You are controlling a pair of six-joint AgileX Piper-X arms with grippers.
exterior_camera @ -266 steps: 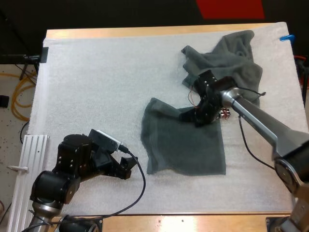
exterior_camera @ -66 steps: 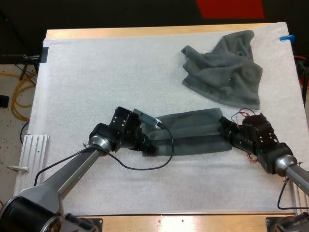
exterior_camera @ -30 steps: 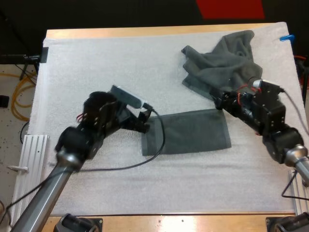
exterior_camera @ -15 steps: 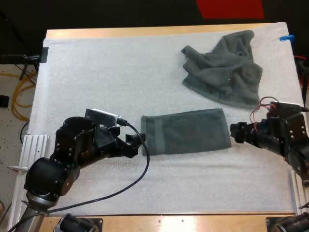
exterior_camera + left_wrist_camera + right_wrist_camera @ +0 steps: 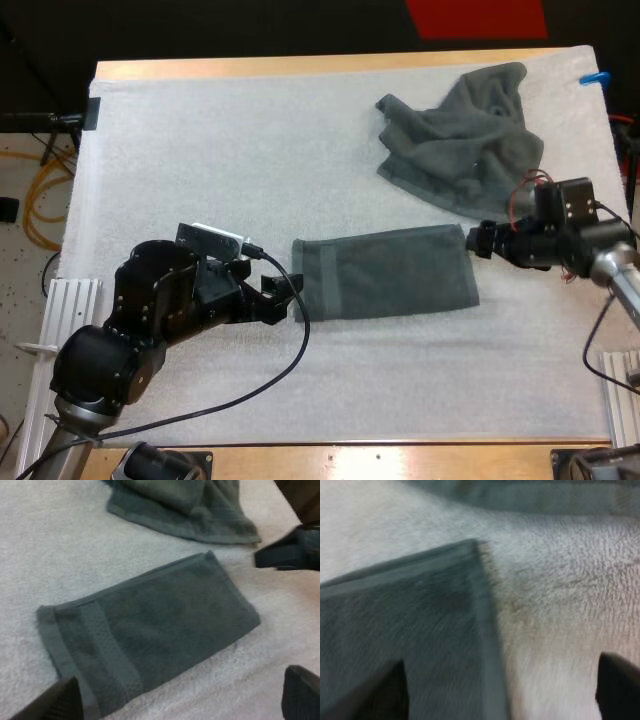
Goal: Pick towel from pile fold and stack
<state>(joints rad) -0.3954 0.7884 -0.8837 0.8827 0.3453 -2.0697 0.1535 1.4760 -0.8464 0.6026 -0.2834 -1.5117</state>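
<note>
Folded towel (image 5: 385, 273) flat mid-mat; left gripper (image 5: 285, 298) spread wide at its left end, right gripper (image 5: 475, 241) wide at its far-right corner.

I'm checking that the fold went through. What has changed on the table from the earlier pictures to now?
The towel, spread open at first, is now folded into a flat rectangle and let go. The left gripper came forward to its left end; the right gripper just shifted to its far right corner. Both pairs of jaws stand open. The crumpled pile stayed put.
</note>
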